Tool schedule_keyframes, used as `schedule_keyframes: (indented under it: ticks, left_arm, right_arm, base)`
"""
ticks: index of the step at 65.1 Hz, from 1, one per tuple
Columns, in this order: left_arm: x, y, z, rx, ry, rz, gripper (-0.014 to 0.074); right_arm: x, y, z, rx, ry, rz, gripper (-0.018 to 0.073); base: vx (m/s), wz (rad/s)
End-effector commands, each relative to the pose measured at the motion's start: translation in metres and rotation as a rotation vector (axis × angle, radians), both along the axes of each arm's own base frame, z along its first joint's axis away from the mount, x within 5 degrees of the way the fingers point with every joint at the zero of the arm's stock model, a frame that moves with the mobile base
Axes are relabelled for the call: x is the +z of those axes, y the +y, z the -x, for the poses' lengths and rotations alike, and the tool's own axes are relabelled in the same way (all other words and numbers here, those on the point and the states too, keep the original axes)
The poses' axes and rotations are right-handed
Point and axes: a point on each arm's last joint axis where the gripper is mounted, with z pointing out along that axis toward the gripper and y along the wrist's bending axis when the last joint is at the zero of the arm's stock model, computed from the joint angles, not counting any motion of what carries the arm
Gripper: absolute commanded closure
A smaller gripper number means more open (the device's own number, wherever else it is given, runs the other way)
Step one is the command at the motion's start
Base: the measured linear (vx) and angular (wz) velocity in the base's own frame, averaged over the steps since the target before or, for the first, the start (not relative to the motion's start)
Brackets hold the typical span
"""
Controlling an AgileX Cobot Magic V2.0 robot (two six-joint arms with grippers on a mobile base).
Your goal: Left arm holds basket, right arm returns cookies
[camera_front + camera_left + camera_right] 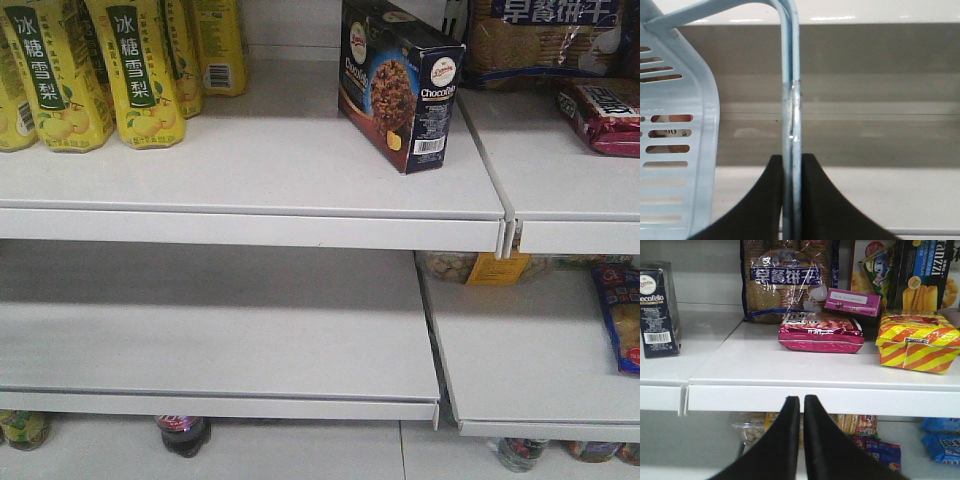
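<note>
The cookies [400, 85], a dark navy carton with a chocolate cookie picture, stand upright on the upper shelf [250, 160] near its right end. In the right wrist view the cookies [659, 310] are at the far left, apart from my right gripper [801, 399]. That gripper is shut with nothing in it, and hangs in front of the shelf edge [840, 397]. My left gripper [792, 157] is shut on the hoop handle [791, 100] of the light blue basket [675, 150], whose slotted side fills the left of that view. Neither arm shows in the front view.
Yellow pear-drink bottles [135, 70] stand at the upper shelf's left. A clear biscuit bag [785, 280], a red packet [820, 332] and a yellow striped pack [917, 342] lie on the neighbouring shelf. More snack packs [875, 440] sit on the shelf below.
</note>
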Motion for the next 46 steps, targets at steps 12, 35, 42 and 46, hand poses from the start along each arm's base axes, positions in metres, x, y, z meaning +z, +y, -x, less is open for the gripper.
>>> schedule_keyframes:
  ticks: [12, 35, 42, 46]
  left_arm:
    - [0.020, 0.001, 0.002, 0.013, -0.145, -0.037, 0.0599]
    - [0.020, 0.001, 0.002, 0.013, -0.145, -0.037, 0.0599]
    - [0.020, 0.001, 0.002, 0.013, -0.145, -0.037, 0.0599]
    - [0.020, 0.001, 0.002, 0.013, -0.145, -0.037, 0.0599]
  right_arm:
    - [-0.036, -0.001, -0.014, -0.021, -0.126, -0.001, 0.0570]
    - [-0.106, -0.002, -0.025, -0.023, -0.110, 0.071, 0.0570]
    - [-0.120, -0.002, -0.025, -0.022, -0.147, 0.060, 0.0570]
    - [-0.129, -0.002, -0.024, -0.022, -0.160, 0.053, 0.0570]
  base:
    - [0.00, 0.00]
    - [0.00, 0.00]
    - [0.00, 0.00]
    - [0.00, 0.00]
